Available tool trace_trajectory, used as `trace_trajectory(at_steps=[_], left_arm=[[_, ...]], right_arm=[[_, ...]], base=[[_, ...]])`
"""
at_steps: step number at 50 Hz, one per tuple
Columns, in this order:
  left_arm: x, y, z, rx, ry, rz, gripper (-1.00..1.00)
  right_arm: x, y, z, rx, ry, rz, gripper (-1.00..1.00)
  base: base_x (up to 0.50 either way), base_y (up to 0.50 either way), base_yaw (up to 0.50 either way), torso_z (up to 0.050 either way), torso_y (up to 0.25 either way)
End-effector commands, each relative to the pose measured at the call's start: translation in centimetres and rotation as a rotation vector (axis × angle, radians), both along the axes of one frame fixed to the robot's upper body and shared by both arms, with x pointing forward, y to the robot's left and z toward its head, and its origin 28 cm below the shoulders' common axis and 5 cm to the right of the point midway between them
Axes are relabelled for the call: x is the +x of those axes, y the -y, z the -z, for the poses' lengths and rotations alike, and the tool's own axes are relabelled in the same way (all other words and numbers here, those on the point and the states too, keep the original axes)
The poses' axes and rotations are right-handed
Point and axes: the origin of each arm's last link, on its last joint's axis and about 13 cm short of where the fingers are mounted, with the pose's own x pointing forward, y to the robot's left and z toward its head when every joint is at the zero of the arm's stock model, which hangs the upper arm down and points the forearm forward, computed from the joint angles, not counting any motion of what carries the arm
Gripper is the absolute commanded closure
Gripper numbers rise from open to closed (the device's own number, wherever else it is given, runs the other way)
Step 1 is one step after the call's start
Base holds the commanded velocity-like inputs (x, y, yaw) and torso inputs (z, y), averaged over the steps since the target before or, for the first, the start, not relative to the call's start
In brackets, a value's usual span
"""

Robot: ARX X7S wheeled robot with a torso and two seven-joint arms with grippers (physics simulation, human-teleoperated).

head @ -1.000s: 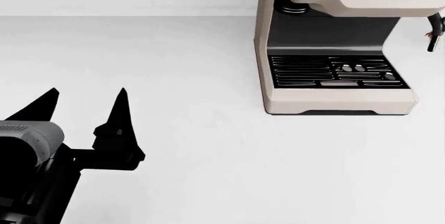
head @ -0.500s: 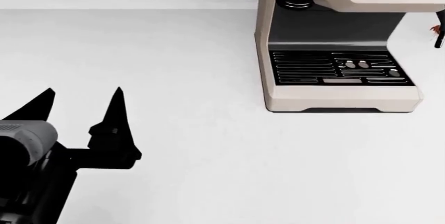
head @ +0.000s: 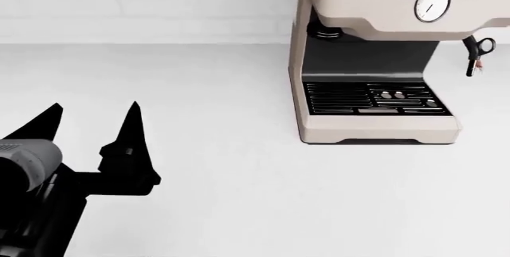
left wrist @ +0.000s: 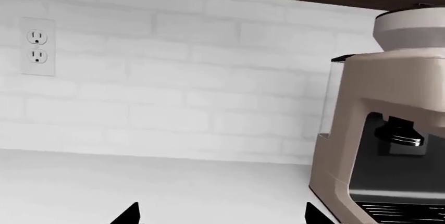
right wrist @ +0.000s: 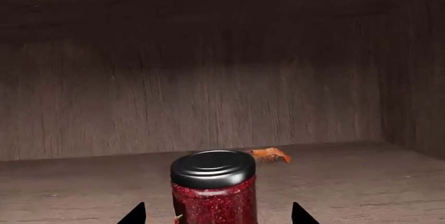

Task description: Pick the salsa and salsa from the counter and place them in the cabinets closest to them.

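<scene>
Salsa jar point(right wrist: 213, 190) was seen between the spread right jaws inside the cabinet point(right wrist: 208, 78), apparently released; the head view had tilted upward.

The salsa jar point(right wrist: 213, 187) is running off the picture's edge, so its lower part and label are not showing. The shrimp point(right wrist: 268, 154) is peeking out from behind the jar's lid. The coffee machine point(head: 383, 54) is getting cut off at the head view's top and right edges.
</scene>
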Motion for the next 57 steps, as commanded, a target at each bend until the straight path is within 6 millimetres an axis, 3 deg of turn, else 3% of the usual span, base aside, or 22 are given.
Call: trace_trajectory(at_steps=[1, 12, 16, 18, 20, 30, 37, 50, 57], left_arm=[[-0.1, -0.1, 0.0, -0.001, -0.002, -0.002, -1.00], [-0.5, 0.1, -0.1, 0.015, -0.006, 0.008, -1.00], [-0.6, 0.2, -0.1, 0.021, -0.008, 0.012, -1.00], [-0.6, 0.3, -0.1, 0.023, -0.009, 0.014, -1.00], [-0.7, 0.4, -0.1, 0.025, -0.009, 0.016, -1.00], [-0.6, 0.5, -0.1, 0.033, -0.008, 0.026, -1.00], [-0.7, 0.6, -0.1, 0.032, 0.001, 0.025, -1.00], [-0.5, 0.7, 0.2, 0.036, 0.002, 0.027, -1.00], [-0.4, 0.8, 0.3, 0.036, 0.002, 0.038, -1.00]], right_arm=[[-2.5, 0.3, 0.0, 0.045, -0.061, -0.004, -1.00], [-8.2, 3.6, 1.5, 0.024, -0.151, -0.043, -1.00], [-9.0, 4.3, 5.8, 0.024, -0.136, 0.028, -1.00], [-10.9, 4.0, 8.5, -0.054, -0.183, -0.150, -1.00], [-11.7, 3.9, 10.8, -0.092, -0.216, -0.201, -1.00], [-14.8, 4.3, 17.2, -0.144, -0.239, -0.286, -1.00], [-14.8, 4.8, 20.6, -0.132, -0.244, -0.338, -1.00], [-11.6, 5.6, 24.7, -0.098, -0.232, -0.480, -1.00], [-11.8, 5.3, 27.2, -0.119, -0.206, -0.537, -1.00]], base=[[0.00, 0.00, 0.00, -0.011, 0.250], [0.00, 0.00, 0.00, -0.011, 0.250], [0.00, 0.00, 0.00, -0.012, 0.250], [0.00, 0.00, 0.00, -0.011, 0.250], [0.00, 0.00, 0.00, -0.011, 0.250], [0.00, 0.00, 0.00, -0.011, 0.250], [0.00, 0.00, 0.00, -0.005, 0.150], [0.00, 0.00, 0.00, 0.000, 0.000], [0.00, 0.00, 0.00, 0.000, 0.000]])
